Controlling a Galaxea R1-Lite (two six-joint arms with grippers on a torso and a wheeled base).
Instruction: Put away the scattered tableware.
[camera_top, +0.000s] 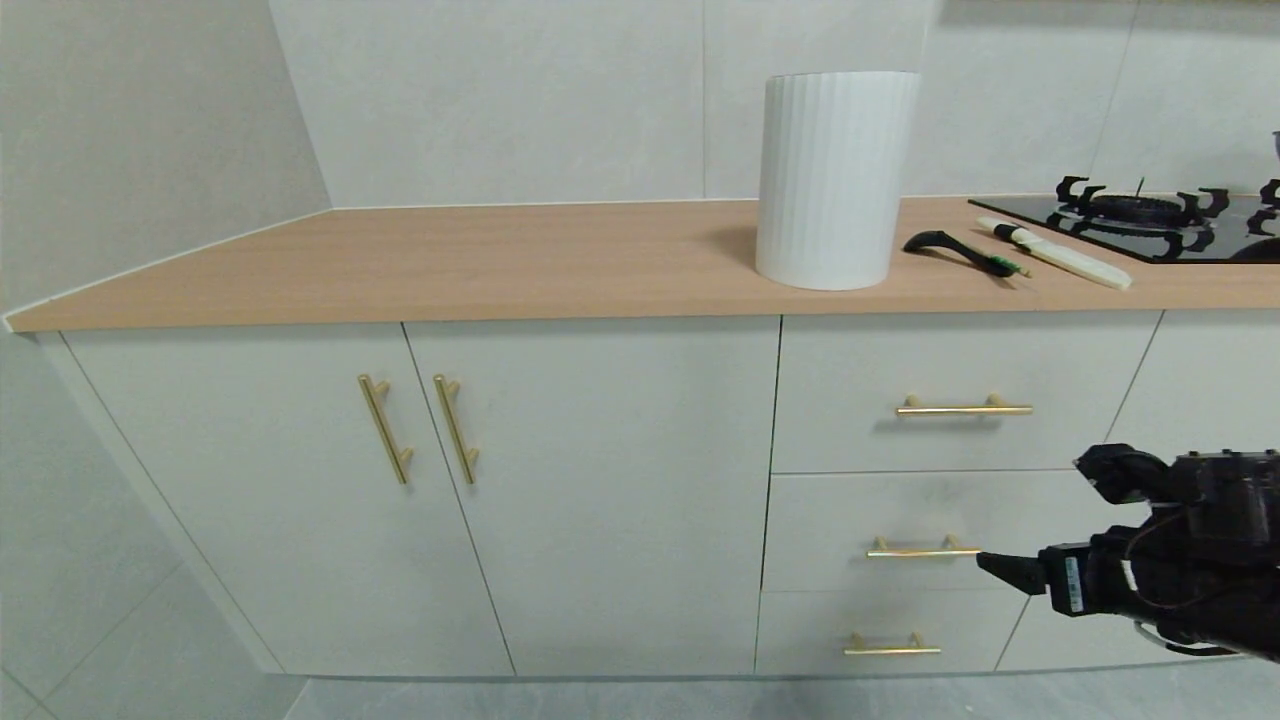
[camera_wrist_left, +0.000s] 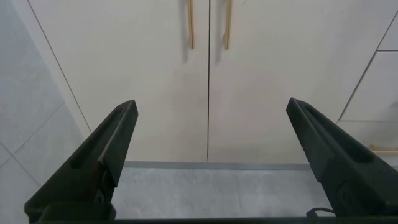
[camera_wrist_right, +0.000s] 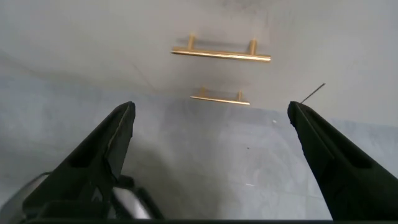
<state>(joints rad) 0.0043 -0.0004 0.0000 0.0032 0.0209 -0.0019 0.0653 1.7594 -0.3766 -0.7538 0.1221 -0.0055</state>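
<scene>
On the wooden counter (camera_top: 400, 265) stands a tall white ribbed holder (camera_top: 835, 180). To its right lie a black scoop with a dark green handle (camera_top: 960, 250) and a cream-coloured knife (camera_top: 1060, 257). My right gripper (camera_top: 1050, 520) hangs low in front of the drawers at the right, well below the counter, open with nothing between its fingers (camera_wrist_right: 118, 134). My left gripper (camera_wrist_left: 211, 106) is also open and empty, low before the double cabinet doors (camera_wrist_left: 208, 93).
A black gas hob (camera_top: 1150, 220) sits at the counter's far right, just behind the knife. Gold bar handles are on the drawers (camera_top: 963, 408) (camera_wrist_right: 221, 55) and the cabinet doors (camera_top: 385, 428) (camera_wrist_left: 191, 25). A tiled wall closes the left side.
</scene>
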